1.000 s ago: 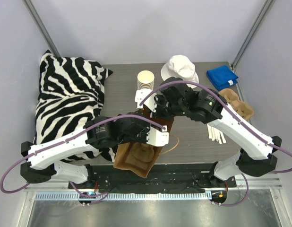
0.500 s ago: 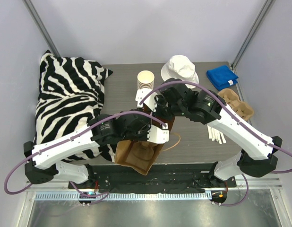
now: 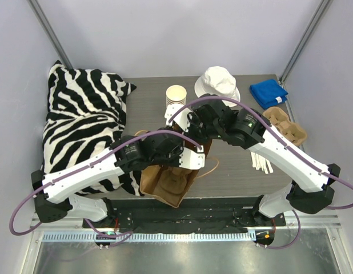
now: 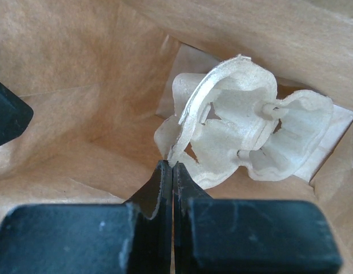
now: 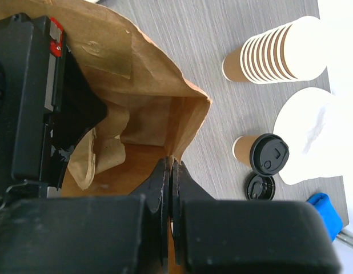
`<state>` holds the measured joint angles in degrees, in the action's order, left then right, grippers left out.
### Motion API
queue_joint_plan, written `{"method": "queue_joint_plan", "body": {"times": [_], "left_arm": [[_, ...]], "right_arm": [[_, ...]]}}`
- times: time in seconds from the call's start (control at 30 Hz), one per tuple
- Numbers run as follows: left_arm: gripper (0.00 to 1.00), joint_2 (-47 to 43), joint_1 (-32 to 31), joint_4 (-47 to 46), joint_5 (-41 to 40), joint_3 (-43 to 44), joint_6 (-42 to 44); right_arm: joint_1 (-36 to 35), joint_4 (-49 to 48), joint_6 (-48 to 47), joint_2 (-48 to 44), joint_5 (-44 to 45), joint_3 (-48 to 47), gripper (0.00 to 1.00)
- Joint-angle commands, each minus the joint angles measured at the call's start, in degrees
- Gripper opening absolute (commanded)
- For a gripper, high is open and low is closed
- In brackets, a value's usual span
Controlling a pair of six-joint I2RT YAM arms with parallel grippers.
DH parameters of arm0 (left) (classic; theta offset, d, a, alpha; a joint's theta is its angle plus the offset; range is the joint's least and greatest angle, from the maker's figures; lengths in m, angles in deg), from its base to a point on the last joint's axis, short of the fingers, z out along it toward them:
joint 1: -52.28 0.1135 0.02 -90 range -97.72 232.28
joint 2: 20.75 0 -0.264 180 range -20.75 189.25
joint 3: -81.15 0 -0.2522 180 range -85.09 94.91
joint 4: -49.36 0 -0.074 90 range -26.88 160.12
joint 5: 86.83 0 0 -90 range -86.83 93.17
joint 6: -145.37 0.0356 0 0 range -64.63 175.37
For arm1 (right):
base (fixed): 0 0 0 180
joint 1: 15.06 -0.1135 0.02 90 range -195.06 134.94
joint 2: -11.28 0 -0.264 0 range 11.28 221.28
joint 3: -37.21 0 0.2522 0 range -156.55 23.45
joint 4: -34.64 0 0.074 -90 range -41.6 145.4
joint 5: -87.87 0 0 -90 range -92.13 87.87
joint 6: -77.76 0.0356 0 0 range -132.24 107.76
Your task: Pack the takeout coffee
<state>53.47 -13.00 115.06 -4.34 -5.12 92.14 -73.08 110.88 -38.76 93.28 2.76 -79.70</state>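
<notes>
L gripper (image 4: 173, 171): fingers pinched tight on rim of pulp cup tray (image 4: 245, 131), inside brown paper bag (image 4: 68, 68). R gripper (image 5: 171, 168): pinched on bag's mouth edge.

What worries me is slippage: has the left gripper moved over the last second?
Yes: the left gripper shifted slightly toward the stack of lidless cream paper cups.

A grey wood-grain table (image 3: 147, 100) lies beneath the right gripper (image 5: 171, 164) and the left gripper (image 4: 172, 166). Beyond them stands a plain pale back wall (image 3: 176, 34). Pale side walls (image 3: 16, 85) flank it, with slanting metal posts (image 3: 47, 28) at the far corners. Behind the grippers, along the table's near edge, sit a white slotted rail (image 3: 165, 236) and a shiny metal sheet (image 3: 165, 258) catching soft, even light.
</notes>
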Motion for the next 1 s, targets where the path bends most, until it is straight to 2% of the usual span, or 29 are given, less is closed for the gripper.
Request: {"method": "queue_joint_plan", "body": {"times": [0.0,0.13,0.3,0.6,0.97], "left_arm": [[0.02,0.75,1.90,-5.01,1.44,-0.25,1.54],[0.03,1.37,2.26,-5.10,2.23,-0.33,1.98],[0.00,2.07,2.43,-2.64,4.78,1.16,1.90],[0.00,5.59,2.43,7.12,7.33,8.80,-0.65],[0.00,7.87,5.59,3.52,7.07,4.94,-2.24]], "right_arm": [[-1.48,1.07,-2.65,-1.93,-1.81,0.76,0.01],[-1.48,0.98,-2.66,-1.93,-1.55,0.94,0.01],[-1.39,0.98,-2.83,-2.10,-1.28,1.29,0.01],[-1.48,0.80,-3.18,-2.28,-1.46,1.99,0.01],[-1.40,1.15,-2.83,-2.28,-1.90,1.38,0.01]]}}
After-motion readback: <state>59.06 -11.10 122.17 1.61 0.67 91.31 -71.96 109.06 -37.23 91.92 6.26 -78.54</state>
